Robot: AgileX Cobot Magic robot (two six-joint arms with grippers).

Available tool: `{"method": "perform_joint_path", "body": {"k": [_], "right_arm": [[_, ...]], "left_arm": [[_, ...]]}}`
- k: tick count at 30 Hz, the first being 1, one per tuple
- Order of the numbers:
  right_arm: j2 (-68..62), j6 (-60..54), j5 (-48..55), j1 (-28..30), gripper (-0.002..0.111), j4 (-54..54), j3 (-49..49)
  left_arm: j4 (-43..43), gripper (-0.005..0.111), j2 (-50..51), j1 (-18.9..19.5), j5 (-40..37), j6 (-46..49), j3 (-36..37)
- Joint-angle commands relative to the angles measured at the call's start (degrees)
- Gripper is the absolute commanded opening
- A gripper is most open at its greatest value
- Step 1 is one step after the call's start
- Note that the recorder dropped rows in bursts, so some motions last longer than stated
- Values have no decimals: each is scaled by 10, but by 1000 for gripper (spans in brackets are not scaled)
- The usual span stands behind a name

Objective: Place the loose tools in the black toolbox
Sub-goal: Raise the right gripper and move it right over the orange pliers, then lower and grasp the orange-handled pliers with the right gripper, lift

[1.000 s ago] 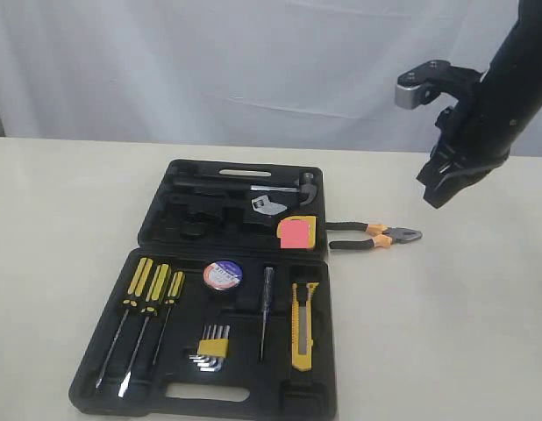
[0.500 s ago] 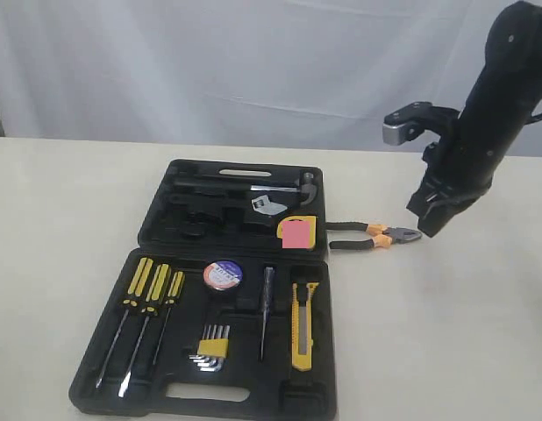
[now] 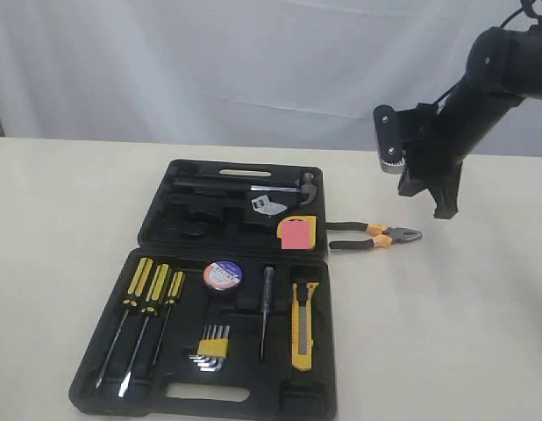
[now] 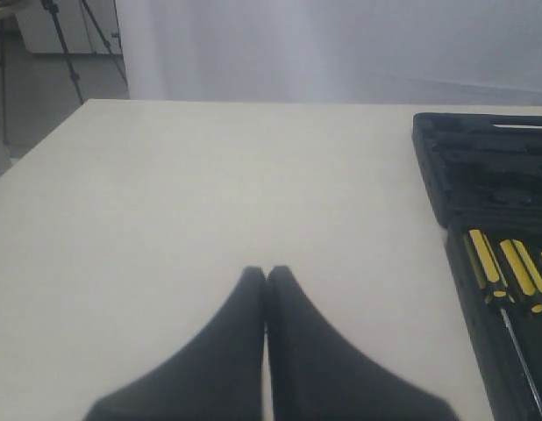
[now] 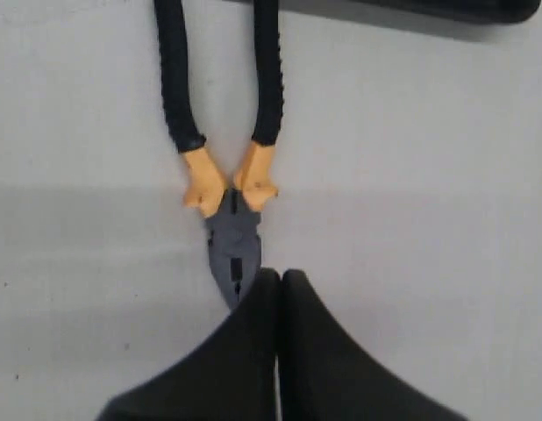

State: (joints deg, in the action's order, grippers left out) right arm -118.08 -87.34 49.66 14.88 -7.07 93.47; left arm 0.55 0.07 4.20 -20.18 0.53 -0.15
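Observation:
The orange-and-black-handled pliers lie on the table just right of the open black toolbox, grey nose pointing right. In the right wrist view the pliers lie just beyond my right gripper, which is shut and empty. That gripper hangs above the table, right of the pliers' nose. The utility knife and the tape roll rest in the near half of the box. A yellow tape measure with a pink face sits in the far half. My left gripper is shut over bare table, left of the toolbox.
Screwdrivers, hex keys and a slim tester sit in the near half of the box; a hammer lies in the far half. A white curtain hangs behind the table.
My right arm has swung down and turned, bringing the wrist and shut gripper lower and closer to the pliers' nose. The tools and the box have not moved.

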Motion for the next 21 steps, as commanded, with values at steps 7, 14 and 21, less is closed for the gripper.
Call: {"method": "perform_joint_path", "body": {"k": [7,14,21], "right_arm": [[-129,-28,193,18,-1,-115,206],[-141,-26,203,18,26,-106,232],[-150,-26,203,18,76,-79,232]], "left_arm": [[-6,0,-1,-3,6,-1,1],[-6,0,-1,-3,6,-1,1],[-6,0,-1,-3,6,-1,1]]}}
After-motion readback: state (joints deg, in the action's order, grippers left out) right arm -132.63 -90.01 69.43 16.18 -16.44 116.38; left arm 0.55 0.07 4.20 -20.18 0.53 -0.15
